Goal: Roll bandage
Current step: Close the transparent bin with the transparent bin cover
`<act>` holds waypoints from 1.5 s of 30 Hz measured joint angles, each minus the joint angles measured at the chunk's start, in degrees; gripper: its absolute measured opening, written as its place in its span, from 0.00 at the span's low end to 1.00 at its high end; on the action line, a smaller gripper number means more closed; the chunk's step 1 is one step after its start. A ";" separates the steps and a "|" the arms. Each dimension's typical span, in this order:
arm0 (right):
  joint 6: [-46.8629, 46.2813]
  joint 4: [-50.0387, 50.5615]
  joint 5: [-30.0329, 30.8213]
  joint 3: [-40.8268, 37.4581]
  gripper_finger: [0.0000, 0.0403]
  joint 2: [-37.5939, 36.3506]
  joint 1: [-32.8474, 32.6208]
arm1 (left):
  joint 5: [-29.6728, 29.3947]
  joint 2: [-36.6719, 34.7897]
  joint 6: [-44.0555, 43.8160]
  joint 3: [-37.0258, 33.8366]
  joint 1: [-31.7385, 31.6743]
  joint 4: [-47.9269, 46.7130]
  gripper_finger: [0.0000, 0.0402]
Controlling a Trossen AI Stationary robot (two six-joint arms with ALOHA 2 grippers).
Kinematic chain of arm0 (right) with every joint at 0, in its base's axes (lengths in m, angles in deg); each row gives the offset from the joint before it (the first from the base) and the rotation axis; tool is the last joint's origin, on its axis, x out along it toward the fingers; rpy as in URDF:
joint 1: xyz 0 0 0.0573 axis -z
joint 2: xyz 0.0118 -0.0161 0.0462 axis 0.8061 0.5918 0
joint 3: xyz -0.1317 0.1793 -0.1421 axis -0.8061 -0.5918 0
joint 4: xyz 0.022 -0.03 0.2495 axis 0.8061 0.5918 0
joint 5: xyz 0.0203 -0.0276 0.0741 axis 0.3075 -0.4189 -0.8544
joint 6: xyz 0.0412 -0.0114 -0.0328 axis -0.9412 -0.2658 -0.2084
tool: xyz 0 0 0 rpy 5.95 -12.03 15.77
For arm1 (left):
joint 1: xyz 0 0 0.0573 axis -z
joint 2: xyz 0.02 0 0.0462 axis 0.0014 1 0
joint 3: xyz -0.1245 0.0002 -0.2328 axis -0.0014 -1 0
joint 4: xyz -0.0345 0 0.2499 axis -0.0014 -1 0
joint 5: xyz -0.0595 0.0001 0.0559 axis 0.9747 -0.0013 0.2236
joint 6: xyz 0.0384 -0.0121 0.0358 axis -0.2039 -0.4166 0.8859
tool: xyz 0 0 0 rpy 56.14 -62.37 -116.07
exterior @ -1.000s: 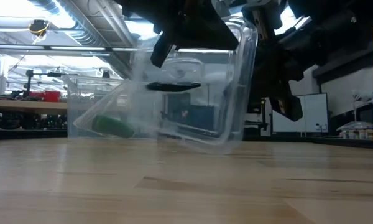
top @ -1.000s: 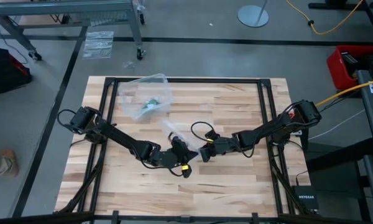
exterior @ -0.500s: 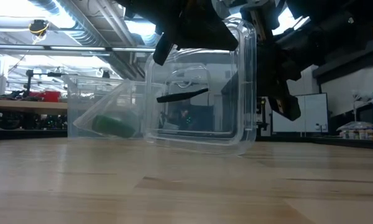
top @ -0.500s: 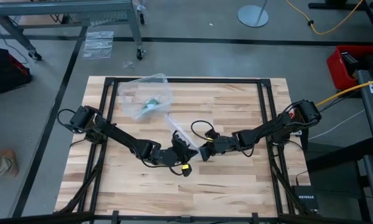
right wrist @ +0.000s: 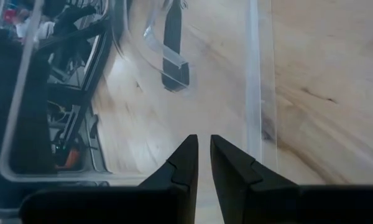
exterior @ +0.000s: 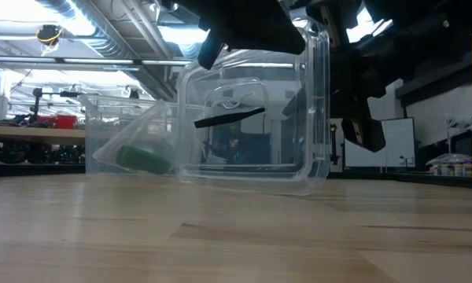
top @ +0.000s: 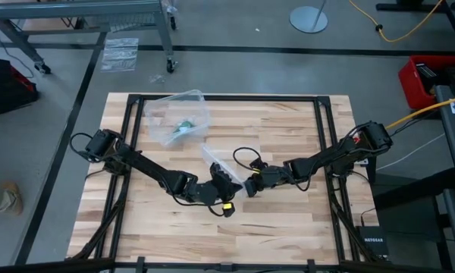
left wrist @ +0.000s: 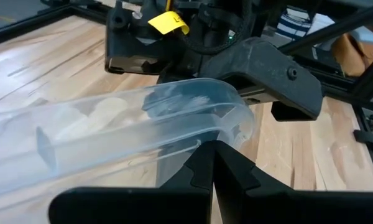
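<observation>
The bandage (exterior: 141, 158) is a small green roll lying inside a clear plastic box (top: 179, 117) that sits tipped at the table's far left; the bandage (top: 184, 126) also shows in the high view. At the table's middle a clear plastic lid (exterior: 252, 118) stands nearly upright on edge. Both grippers meet at it: my left gripper (left wrist: 214, 148) is shut on one corner, and my right gripper (right wrist: 204, 144) is nearly shut on an edge. Neither gripper is near the bandage. My left gripper pinches the lid's rounded corner rim (left wrist: 227, 121) between its two fingers, coming slanting down from the table's left. The lid stands on edge; I cannot tell whether its lower edge (exterior: 252, 185) touches the table. My right gripper pinches the lid's thin edge (right wrist: 202, 127) between its nearly closed fingers, coming slanting down from the table's right. The clear sheet stretches away in front of the fingers.
The two arms cross the table's middle and nearly touch at the lid (top: 218, 161). A black metal frame (top: 227, 98) runs around the tabletop. Bare wood lies along the near edge (top: 227, 235) and at the far right (top: 288, 121).
The lid has tipped from slanting to standing nearly upright on edge, held by both grippers throughout. My left gripper has rolled and risen a little with it. The box with the bandage has stayed put.
</observation>
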 joint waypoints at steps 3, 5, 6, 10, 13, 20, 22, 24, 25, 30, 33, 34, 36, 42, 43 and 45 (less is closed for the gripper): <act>-0.16 -0.23 -0.36 -0.02 0.12 0.02 0.01 | -0.16 -0.02 -0.81 0.04 0.02 -0.04 0.00; -0.32 -0.34 -0.84 -0.02 0.12 0.04 0.01 | -0.16 -0.02 -0.27 0.06 0.04 -0.02 0.00; -0.36 -0.38 -0.99 -0.02 0.12 0.04 0.01 | -0.18 -0.11 0.05 0.06 0.04 -0.01 0.00; -0.61 -0.63 -1.38 -0.02 0.12 0.08 0.01 | -0.18 -0.37 0.85 0.06 0.02 -0.02 0.00; -0.64 -0.71 -1.38 -0.02 0.12 0.09 0.01 | -0.20 -0.55 2.85 0.06 -0.02 -0.02 0.00; -0.56 -0.83 -1.42 -0.02 0.12 0.11 0.01 | -0.18 -0.61 8.11 0.13 -0.07 -0.15 0.01; -0.56 -0.89 -1.42 -0.02 0.12 0.11 0.01 | -0.18 -0.72 9.56 0.15 -0.09 -0.24 0.03; -0.63 -1.07 -1.40 -0.02 0.12 0.13 0.01 | -0.03 -1.02 9.97 0.17 -0.09 -0.83 0.06; -0.65 -1.09 -1.40 -0.02 0.12 0.13 0.04 | 0.01 -1.18 9.99 0.25 -0.09 -1.15 0.08; -0.63 -1.09 -1.36 -0.02 0.12 0.17 0.05 | 0.21 -1.40 10.89 0.35 0.01 -1.52 0.17; -0.60 -1.04 -1.21 -0.02 0.12 0.20 0.05 | 0.20 -1.42 12.88 0.37 0.34 -1.52 0.21; -0.56 -1.04 -1.28 0.00 0.12 0.22 0.05 | 0.19 -1.42 13.74 0.37 0.49 -1.56 0.22; -0.48 -1.04 -1.40 0.00 0.12 0.22 0.03 | 0.19 -1.53 15.63 0.37 0.71 -1.75 0.23; -0.18 -0.57 -2.32 0.04 0.12 0.33 -0.10 | -0.96 -2.45 15.15 0.48 0.80 -8.01 0.26; -0.17 -0.67 -2.35 0.04 0.12 0.33 -0.10 | -1.07 -2.49 14.84 0.48 0.78 -9.02 0.27; -0.19 -0.78 -2.29 0.04 0.12 0.33 -0.10 | -0.95 -2.49 14.66 0.48 0.70 -10.13 0.28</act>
